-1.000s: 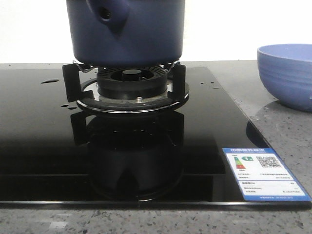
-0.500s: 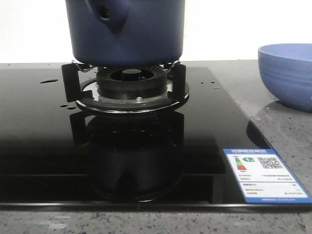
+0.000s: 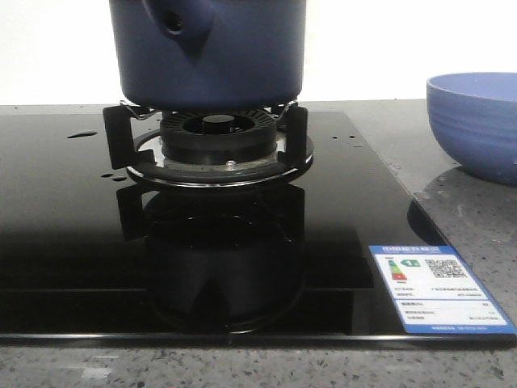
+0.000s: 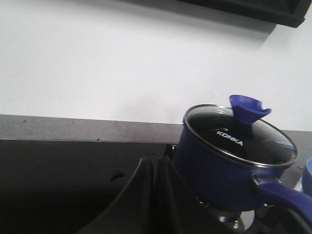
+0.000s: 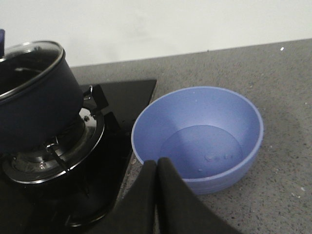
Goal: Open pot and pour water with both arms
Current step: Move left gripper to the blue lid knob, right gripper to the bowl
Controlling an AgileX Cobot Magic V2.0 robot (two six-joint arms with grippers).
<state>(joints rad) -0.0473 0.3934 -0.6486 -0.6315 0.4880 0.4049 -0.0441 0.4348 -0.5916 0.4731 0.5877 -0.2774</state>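
Observation:
The dark navy pot (image 3: 208, 52) stands on the burner (image 3: 218, 137) of the black stove, its stub handle with the round hole (image 3: 174, 23) facing me. In the left wrist view the pot (image 4: 219, 161) has its glass lid (image 4: 241, 136) on, with a blue knob (image 4: 248, 108). It also shows in the right wrist view (image 5: 34, 97). My left gripper (image 4: 155, 163) is shut and empty, beside the pot. My right gripper (image 5: 157, 163) is shut and empty, just in front of the light blue bowl (image 5: 197, 139). Small water drops (image 3: 82, 134) lie on the stove glass.
The light blue bowl (image 3: 477, 121) stands on the grey speckled counter (image 3: 477, 218) to the right of the stove. A blue and white label (image 3: 436, 295) is stuck on the stove's front right corner. A white wall is behind.

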